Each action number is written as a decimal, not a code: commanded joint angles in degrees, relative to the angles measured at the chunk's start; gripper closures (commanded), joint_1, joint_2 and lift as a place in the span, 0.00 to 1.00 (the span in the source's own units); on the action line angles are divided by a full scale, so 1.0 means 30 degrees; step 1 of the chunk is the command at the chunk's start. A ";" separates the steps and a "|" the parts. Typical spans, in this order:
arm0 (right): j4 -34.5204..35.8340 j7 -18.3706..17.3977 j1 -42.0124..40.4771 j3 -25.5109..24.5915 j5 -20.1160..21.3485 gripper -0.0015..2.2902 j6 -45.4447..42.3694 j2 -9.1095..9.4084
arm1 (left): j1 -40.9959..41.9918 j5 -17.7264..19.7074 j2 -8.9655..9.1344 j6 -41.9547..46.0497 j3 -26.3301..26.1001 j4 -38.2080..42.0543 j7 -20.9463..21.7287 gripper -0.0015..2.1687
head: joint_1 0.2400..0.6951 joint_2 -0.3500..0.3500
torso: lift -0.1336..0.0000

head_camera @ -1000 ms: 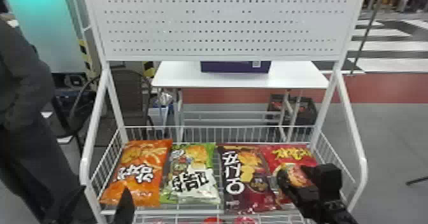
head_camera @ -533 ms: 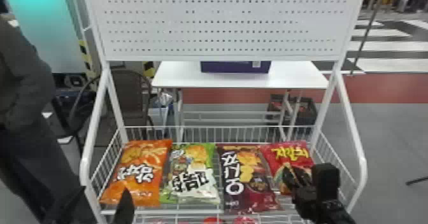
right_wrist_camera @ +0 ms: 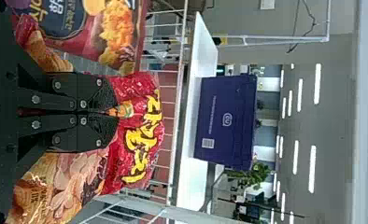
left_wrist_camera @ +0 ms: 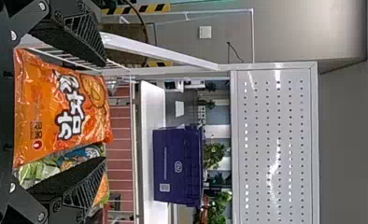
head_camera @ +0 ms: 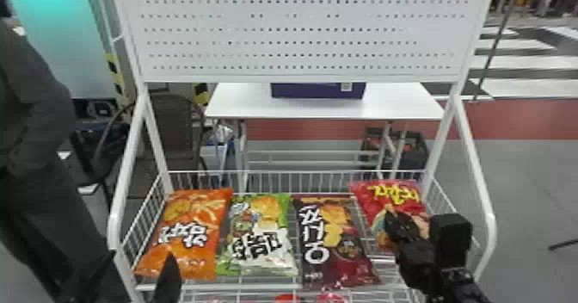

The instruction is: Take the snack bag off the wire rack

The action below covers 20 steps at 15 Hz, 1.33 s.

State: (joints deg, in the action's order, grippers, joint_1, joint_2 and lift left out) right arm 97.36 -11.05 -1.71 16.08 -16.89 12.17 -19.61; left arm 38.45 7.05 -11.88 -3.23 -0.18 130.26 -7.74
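Observation:
My right gripper (head_camera: 398,227) is at the red snack bag (head_camera: 398,199), the rightmost on the wire rack (head_camera: 296,177). In the right wrist view, my right gripper (right_wrist_camera: 113,112) has its fingers together on the middle of the red bag (right_wrist_camera: 140,140), whose film bulges out on both sides. My left gripper (head_camera: 129,280) is at the rack's front left, by the orange bag (head_camera: 189,233). Seen from the left wrist, the left gripper (left_wrist_camera: 102,111) stands open, its fingers spread in front of the orange bag (left_wrist_camera: 60,107) and holding nothing.
A green and white bag (head_camera: 258,242) and a dark red bag (head_camera: 333,237) lie between the orange and red bags. White posts rise at both sides to a perforated panel (head_camera: 301,35). Behind stand a white table (head_camera: 241,104) and a purple box (head_camera: 318,90).
My right gripper has closed on the red bag. The bag's lower end has drawn upward in the head view and its printed front has tilted. The left arm has stayed still.

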 commanded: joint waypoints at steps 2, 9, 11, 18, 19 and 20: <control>0.2997 -0.0361 -0.1276 -0.0290 -0.0141 0.98 0.1027 -0.0555 | -0.0014 0.0024 -0.0023 -0.0025 0.0029 0.0058 0.0002 0.09 | 0.57 0.50 | 1.00; 0.9765 -0.1182 -0.6725 -0.1609 -0.0375 0.98 -0.0203 -0.2723 | 0.0191 0.0054 -0.0228 0.0033 0.0146 0.0233 -0.0057 0.09 | 0.57 0.50 | 1.00; 1.0761 -0.1416 -0.8366 -0.2282 -0.0668 0.98 -0.1434 -0.3191 | 0.0396 0.0054 -0.0257 0.0326 0.0234 0.0321 -0.0203 0.09 | 0.57 0.50 | 1.00; 1.2138 -0.2295 -1.3610 -0.6384 -0.1782 0.98 -0.4363 -0.4012 | 0.0542 0.0610 -0.0433 0.0502 0.0645 0.0380 -0.0262 0.09 | 0.57 0.50 | 1.00; 1.2138 -0.2090 -1.4079 -0.7116 -0.2133 0.98 -0.4422 -0.4012 | 0.0513 0.0640 -0.0463 0.0502 0.0645 0.0351 -0.0233 0.09 | 0.57 0.50 | 1.00; 1.2138 -0.1445 -1.4606 -0.7995 -0.2690 0.98 -0.4422 -0.4012 | 0.0455 0.0669 -0.0521 0.0502 0.0645 0.0351 -0.0233 0.09 | 0.57 0.50 | 1.00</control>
State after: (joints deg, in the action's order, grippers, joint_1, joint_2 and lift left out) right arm 133.73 -16.55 -43.30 -4.45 -22.96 -0.83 -31.66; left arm 39.98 8.94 -13.28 -1.76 1.74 131.34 -8.44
